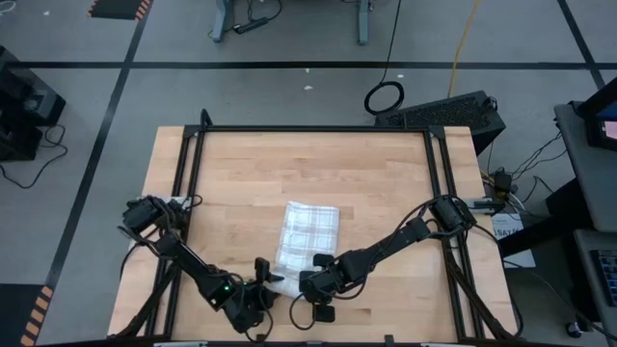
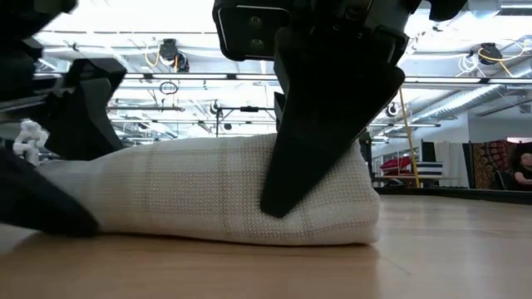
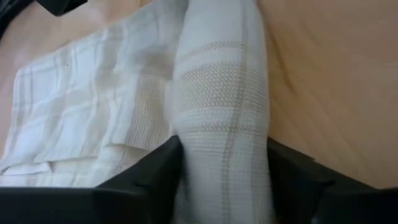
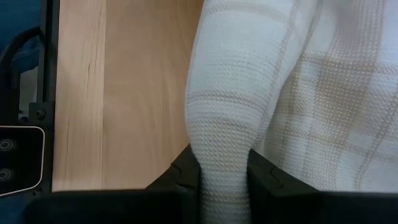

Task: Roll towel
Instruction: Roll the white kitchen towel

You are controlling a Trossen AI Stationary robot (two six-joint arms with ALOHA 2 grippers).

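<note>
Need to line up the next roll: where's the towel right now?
In the high view the towel lies at the table's near-centre, its rolled near end pinched by the right tool, the left tool still closing around it.

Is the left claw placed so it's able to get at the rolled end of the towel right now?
Likely yes: the left claw already straddles the rolled end of the towel, with nothing between them.

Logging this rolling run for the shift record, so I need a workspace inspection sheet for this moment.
Surface: wooden table, dark frame rails at its edges.
Job's things: towel, near end rolled up, far part lying flat.
Clutter: nothing seen on the table.
Grippers: right gripper clamps an end of the towel's rolled part, left gripper is still closing on the other.
Cables: yellow cable and black coil on the floor.
Surroundings: keyboard beyond the table.
</note>
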